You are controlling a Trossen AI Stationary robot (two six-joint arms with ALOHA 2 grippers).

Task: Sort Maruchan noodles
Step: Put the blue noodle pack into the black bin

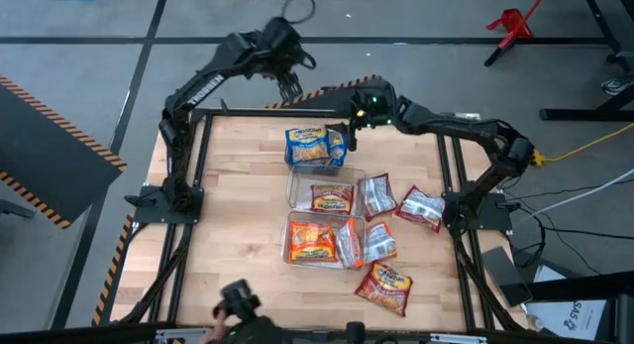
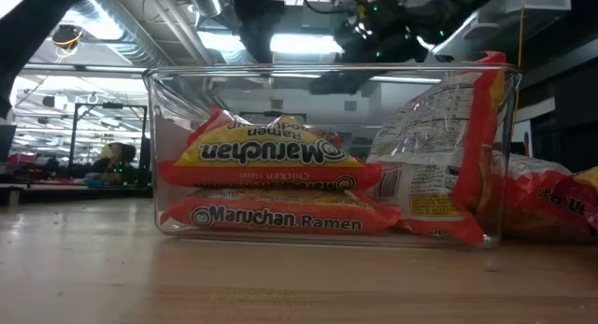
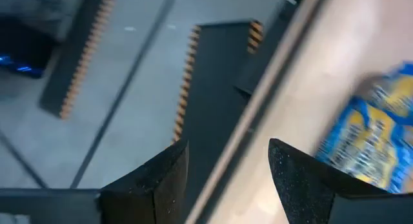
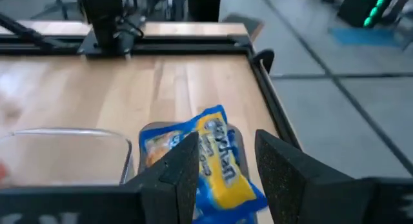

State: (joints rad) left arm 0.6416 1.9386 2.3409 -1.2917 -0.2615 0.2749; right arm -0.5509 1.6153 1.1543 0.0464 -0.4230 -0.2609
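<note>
Three clear bins stand in a row down the table's middle. The far bin (image 1: 297,169) holds blue-and-yellow Maruchan packets (image 1: 315,146). The middle bin holds one dark red packet (image 1: 332,197). The near bin (image 2: 159,156) holds stacked orange packets (image 2: 271,189), with a red-and-silver packet (image 2: 439,156) upright at its right end. My right gripper (image 4: 226,166) is open above the blue packets (image 4: 219,156); no touch shows. My left gripper (image 3: 229,179) is open over the table's far edge, with a blue packet (image 3: 374,133) off to one side.
Loose red-and-silver packets (image 1: 376,195) (image 1: 421,207) (image 1: 378,241) lie flat on the wood right of the bins. A dark red packet (image 1: 384,286) lies near the front right. Bare wood (image 1: 238,205) spreads left of the bins. A black frame (image 1: 248,111) rims the table.
</note>
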